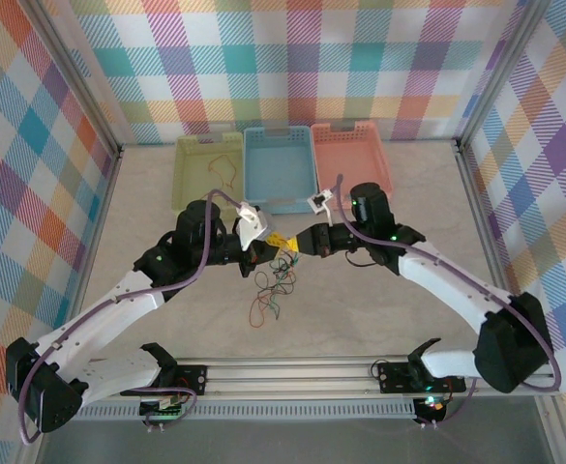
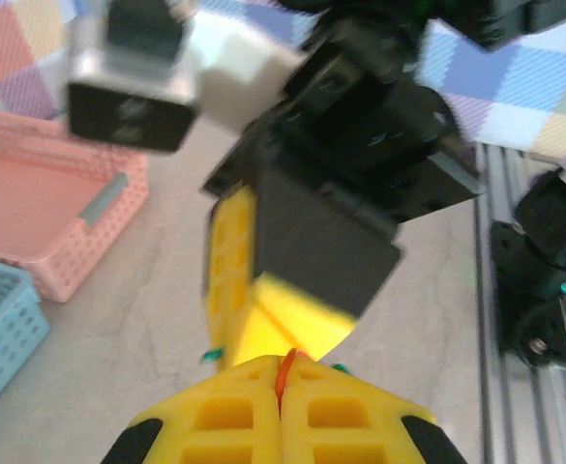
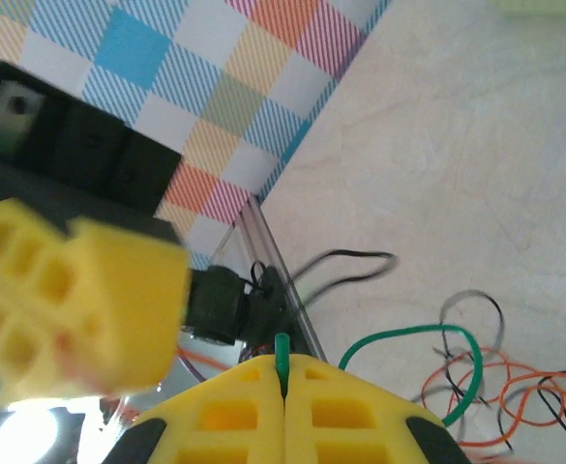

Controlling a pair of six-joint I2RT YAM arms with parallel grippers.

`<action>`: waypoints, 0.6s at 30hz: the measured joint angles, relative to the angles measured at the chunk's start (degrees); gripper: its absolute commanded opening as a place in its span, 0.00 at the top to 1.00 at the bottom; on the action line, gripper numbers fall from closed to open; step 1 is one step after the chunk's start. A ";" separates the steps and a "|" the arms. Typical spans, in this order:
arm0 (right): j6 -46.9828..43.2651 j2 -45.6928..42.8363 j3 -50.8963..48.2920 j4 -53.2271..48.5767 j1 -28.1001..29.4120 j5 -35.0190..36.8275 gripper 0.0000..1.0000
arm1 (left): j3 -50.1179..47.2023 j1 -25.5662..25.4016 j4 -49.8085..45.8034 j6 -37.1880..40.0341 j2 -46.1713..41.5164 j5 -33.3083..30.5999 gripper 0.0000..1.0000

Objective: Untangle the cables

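From above, your left gripper (image 1: 275, 242) and right gripper (image 1: 293, 246) meet tip to tip at the middle of the frame, over the table (image 1: 379, 309). The cables (image 1: 271, 288) lie in a loose tangle just below them, with strands rising towards the tips. Along the top you have three baskets: a yellow-green basket (image 1: 188, 174) with a thin orange loop (image 1: 226, 168) inside, a blue basket (image 1: 278, 169) and a pink basket (image 1: 350, 159).

In the left wrist view, your left gripper (image 2: 283, 387) sits at the bottom centre. Its yellow fingers are pressed together, and an orange cable (image 2: 284, 369) is pinched in the seam. The right gripper hangs just above it, blurred.

In the right wrist view, your right gripper (image 3: 283, 382) is at the bottom centre, its fingers closed tight on a green cable (image 3: 428, 331). That cable arcs to the lower right into the orange and black strands (image 3: 515, 391). The left gripper shows at the left edge, blurred
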 measured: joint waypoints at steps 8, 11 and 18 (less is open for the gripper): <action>-0.59 -12.33 -5.51 5.25 -11.56 1.53 1.00 | -14.75 0.26 3.56 -13.53 -7.63 -15.08 1.00; -0.46 -18.01 -8.98 5.49 -16.55 2.12 1.00 | -18.69 1.31 2.40 -17.59 -12.96 -19.45 1.00; 1.40 -25.44 -10.82 4.15 -27.78 6.51 1.00 | -19.21 2.62 2.10 -22.69 -22.25 -24.28 1.00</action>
